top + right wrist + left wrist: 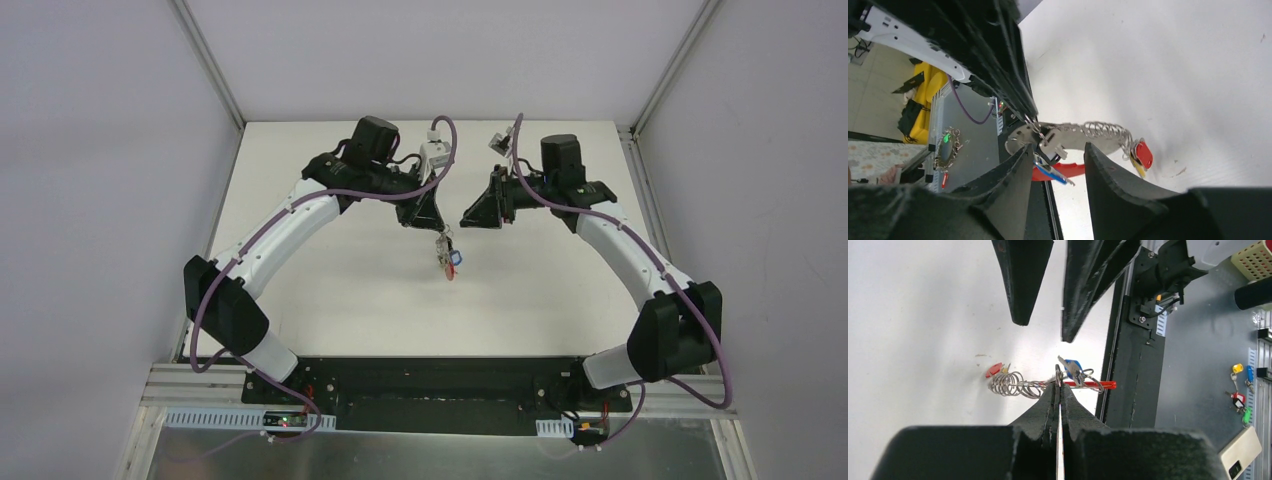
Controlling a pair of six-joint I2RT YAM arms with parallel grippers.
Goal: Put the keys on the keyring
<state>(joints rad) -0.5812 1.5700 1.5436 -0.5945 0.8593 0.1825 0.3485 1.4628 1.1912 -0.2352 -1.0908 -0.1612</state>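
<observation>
1. Left gripper (438,233) of mine is pressed tight together, pinching the grey metal of the keyring (1083,384) at its fingertips and holding it over the white table (330,300).
2. I hold my right gripper (468,217) partly open, just beside the left one near the middle of the table. In its wrist view the keyring shows in the gap between its two fingers, and I cannot tell whether either finger touches it.
3. A red arc section runs along the grey clip, and a row of small wire rings (1010,384) is strung out from it.
4. A blue-headed key (1074,365) hangs close to my left fingertips. A red-headed key (994,370) and a yellow-headed key (1137,169) sit at the far end of the rings.
</observation>
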